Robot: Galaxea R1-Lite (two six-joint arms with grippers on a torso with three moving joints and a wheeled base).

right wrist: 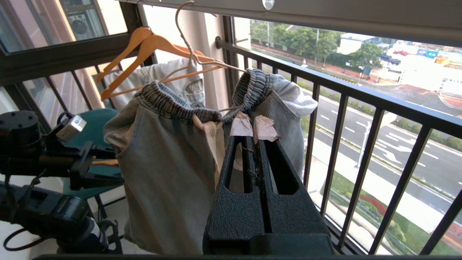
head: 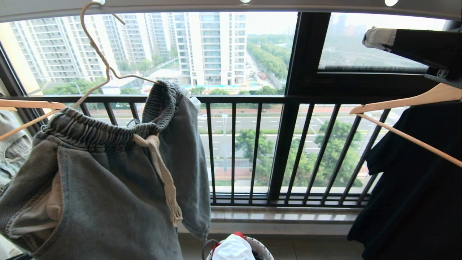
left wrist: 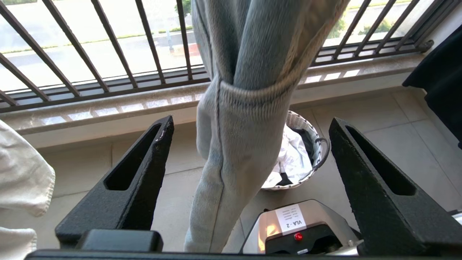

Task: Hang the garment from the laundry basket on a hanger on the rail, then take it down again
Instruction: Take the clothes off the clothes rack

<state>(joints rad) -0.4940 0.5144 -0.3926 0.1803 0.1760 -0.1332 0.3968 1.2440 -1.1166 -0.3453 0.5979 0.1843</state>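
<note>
Denim shorts hang on wire hanger; my left gripper spread, empty; right gripper closed, empty; next: unhooking.

The garment hangs on the hanger under the rail — laundry basket below.

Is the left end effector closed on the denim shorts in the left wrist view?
No: the left end effector stands wide open, and a leg of the denim shorts hangs free between its fingers, touching neither.
</note>
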